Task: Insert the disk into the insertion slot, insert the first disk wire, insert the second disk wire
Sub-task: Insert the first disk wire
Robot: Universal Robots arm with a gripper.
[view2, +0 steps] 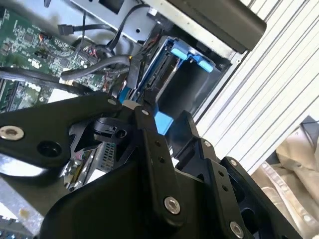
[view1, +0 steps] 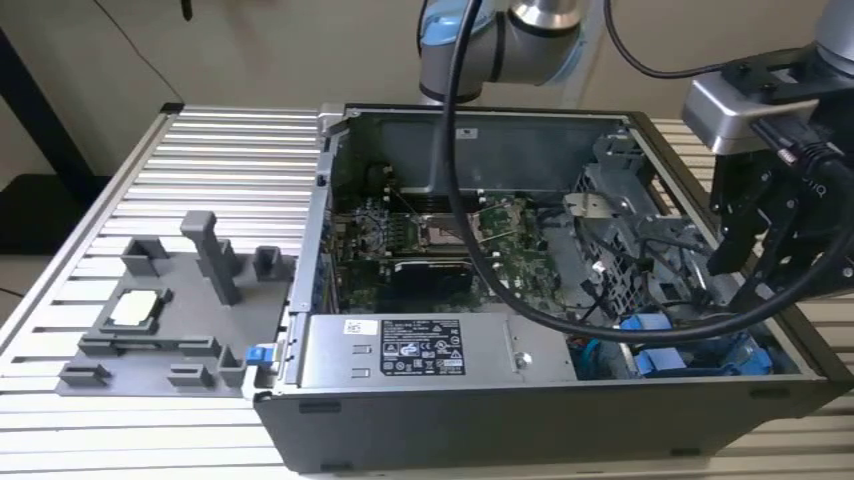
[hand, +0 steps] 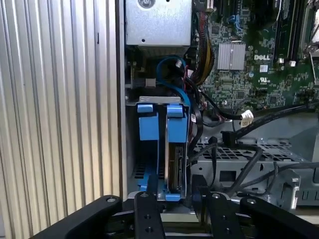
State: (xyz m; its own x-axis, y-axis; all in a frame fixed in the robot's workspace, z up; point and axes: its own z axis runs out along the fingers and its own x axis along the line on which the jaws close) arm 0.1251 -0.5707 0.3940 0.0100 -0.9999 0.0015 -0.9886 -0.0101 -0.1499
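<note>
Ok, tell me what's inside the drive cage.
In the first wrist view, the drive cage holds two blue carriers side by side: the disk, its connector edge showing, and the other carrier. A blue cable loops near them. The cage covers their deeper parts.

The case (view1: 534, 420) is matt grey sheet metal, and the table (view1: 200, 150) under it is ribbed aluminium with a satin sheen. At nine o'clock of the case in the exterior view lies a fixture (view1: 174, 300) of dull grey plastic. The power supply (view1: 534, 350) is bare pale metal with a printed paper-like label (view1: 420, 350). The disk (hand: 176, 124) wears smooth, bright blue plastic. The gripper (hand: 179, 199) is matt black with shiny screw heads.
</note>
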